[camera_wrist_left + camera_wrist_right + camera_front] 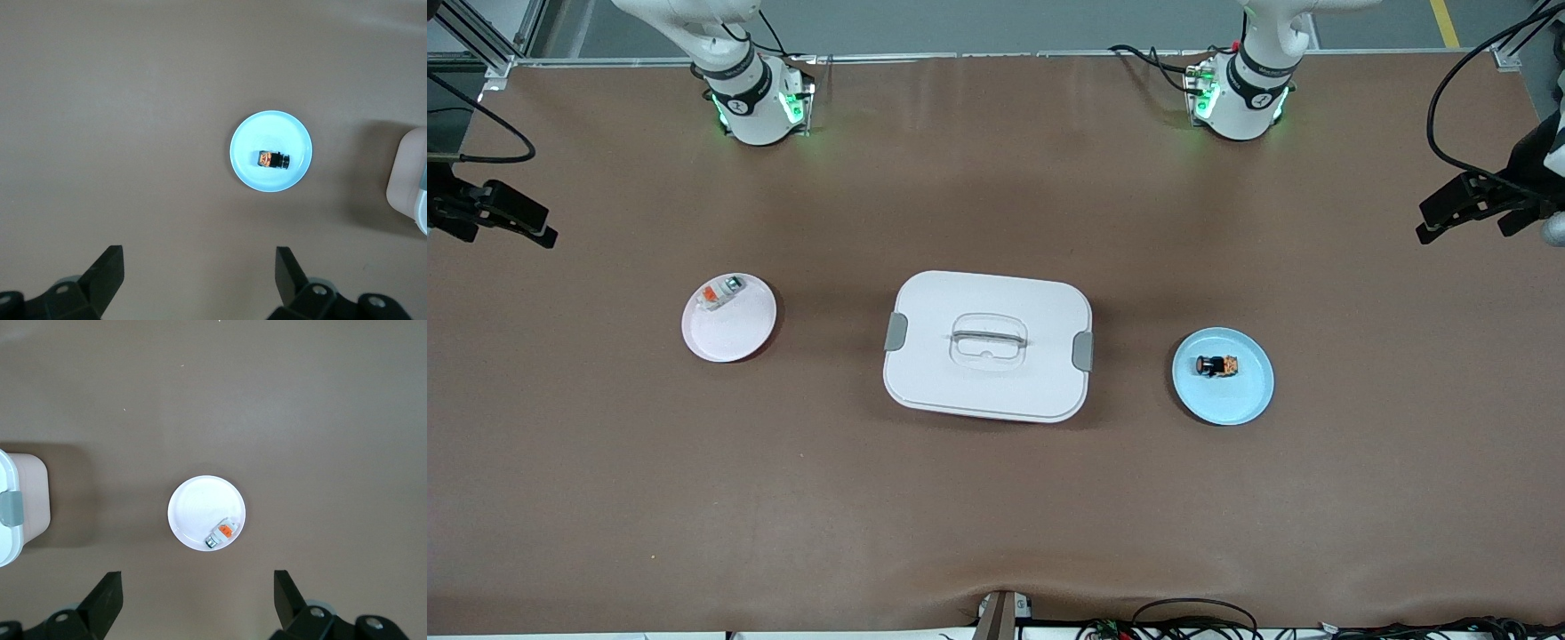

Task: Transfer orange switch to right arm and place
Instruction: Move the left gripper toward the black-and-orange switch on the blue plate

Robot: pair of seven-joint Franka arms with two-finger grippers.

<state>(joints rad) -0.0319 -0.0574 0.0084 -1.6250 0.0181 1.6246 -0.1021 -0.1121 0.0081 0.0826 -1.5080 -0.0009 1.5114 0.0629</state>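
Observation:
The orange switch [1217, 365] [271, 159] lies on its side on a light blue plate [1245, 404] [270, 127] toward the left arm's end of the table. My left gripper [199, 252] hangs high above the bare table beside that plate, open and holding nothing. My right gripper [197, 576] is also high and open, over bare table beside a white plate [734, 338] [197, 503]. The front view shows only the lower part of the right arm [751, 98] and of the left arm [1249, 89], and both hands at its edges.
A white-and-orange block [720, 292] [221, 533] lies on the white plate. A white lidded box [960, 293] [408, 173] [27, 500] with grey latches stands mid-table between the plates. My black grippers reach in over both table ends.

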